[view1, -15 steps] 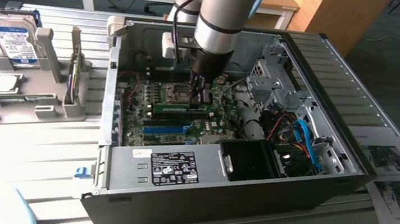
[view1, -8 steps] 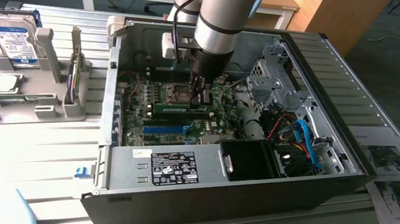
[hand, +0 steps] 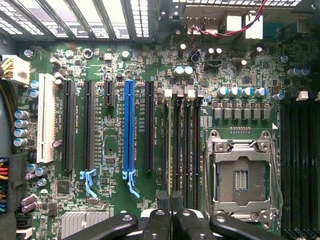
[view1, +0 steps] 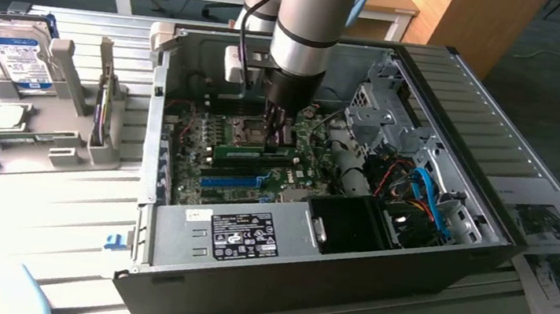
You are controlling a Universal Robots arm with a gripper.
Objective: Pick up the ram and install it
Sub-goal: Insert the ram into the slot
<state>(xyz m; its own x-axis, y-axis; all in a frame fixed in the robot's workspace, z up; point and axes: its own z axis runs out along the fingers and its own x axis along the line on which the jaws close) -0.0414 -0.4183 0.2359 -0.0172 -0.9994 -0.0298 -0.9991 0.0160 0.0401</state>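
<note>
Computer case [view1: 296, 290] open, motherboard [hand: 116, 125] inside, end effector [hand: 172, 202] clenched, apparently on ram [view1: 242, 153], over memory slots [hand: 192, 140]

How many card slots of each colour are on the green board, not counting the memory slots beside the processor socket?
White card slots: 1
Blue card slots: 1
Black card slots: 4 (three long, one short)
Total: 6
</note>
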